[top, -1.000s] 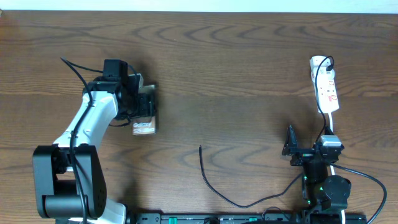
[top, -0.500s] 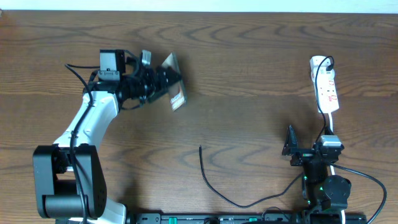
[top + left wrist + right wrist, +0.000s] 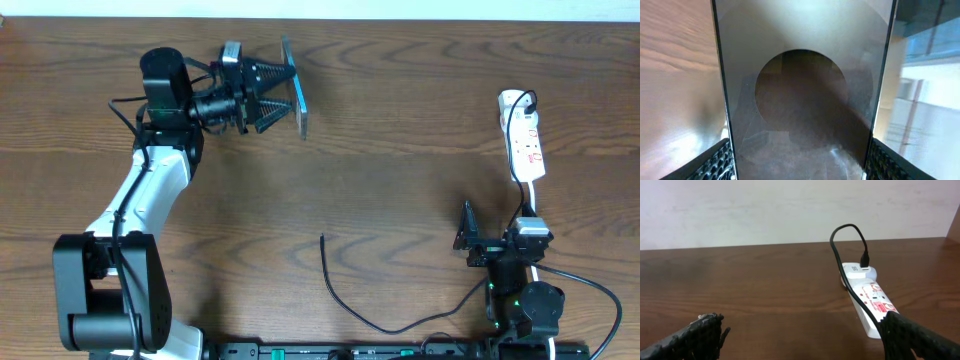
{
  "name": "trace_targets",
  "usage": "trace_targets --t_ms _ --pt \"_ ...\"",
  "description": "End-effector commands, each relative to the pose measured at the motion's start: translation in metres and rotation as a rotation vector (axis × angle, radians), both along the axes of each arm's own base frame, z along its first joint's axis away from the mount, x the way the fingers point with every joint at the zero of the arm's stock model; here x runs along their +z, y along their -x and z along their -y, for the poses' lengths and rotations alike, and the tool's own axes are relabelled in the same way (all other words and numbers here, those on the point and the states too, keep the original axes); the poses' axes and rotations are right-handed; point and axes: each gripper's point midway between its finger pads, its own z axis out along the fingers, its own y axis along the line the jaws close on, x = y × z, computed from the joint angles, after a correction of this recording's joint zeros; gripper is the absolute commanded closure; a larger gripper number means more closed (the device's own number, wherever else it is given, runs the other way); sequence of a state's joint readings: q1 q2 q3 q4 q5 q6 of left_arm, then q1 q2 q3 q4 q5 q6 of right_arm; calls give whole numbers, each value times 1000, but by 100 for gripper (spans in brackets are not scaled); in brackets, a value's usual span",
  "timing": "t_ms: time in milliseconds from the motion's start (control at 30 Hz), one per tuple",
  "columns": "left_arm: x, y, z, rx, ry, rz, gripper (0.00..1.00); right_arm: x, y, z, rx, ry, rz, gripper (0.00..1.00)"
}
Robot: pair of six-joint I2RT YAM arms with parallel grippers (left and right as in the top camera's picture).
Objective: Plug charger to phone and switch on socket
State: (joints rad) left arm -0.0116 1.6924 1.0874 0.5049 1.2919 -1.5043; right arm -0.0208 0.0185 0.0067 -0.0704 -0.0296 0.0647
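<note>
My left gripper (image 3: 284,93) is shut on the phone (image 3: 300,108) and holds it above the far left of the table, edge-on to the overhead view. In the left wrist view the phone's glossy screen (image 3: 800,85) fills the space between my fingers (image 3: 800,167). The charger cable (image 3: 345,305) lies on the table at the near middle, its free tip (image 3: 322,238) bare. Its other end is plugged into the white socket (image 3: 524,142) at the right, as the right wrist view shows (image 3: 865,262). My right gripper (image 3: 497,235) is open and empty just before the socket (image 3: 871,302).
The wooden table (image 3: 400,170) reaches a pale wall at its far edge. The socket's white cord runs down past my right arm's base (image 3: 525,305). My left arm's base (image 3: 105,290) stands at the near left.
My left gripper has lifted the phone off the table, swung it up and to the right toward the far edge, and turned it on edge. The right arm has not moved.
</note>
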Motion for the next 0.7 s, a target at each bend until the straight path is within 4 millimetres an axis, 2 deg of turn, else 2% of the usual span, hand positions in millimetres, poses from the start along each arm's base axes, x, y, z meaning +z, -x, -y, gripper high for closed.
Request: trace_targets --t_ms 0,200,667 --pt "30 9 2 -34 103 -194 92 -1 0 -2 8 -9 -2 1" --pt "36 9 2 -27 176 -392 93 -1 0 -2 8 -9 -2 1" --pt "37 7 1 -12 179 -387 93 -1 0 -2 8 -9 -2 1"
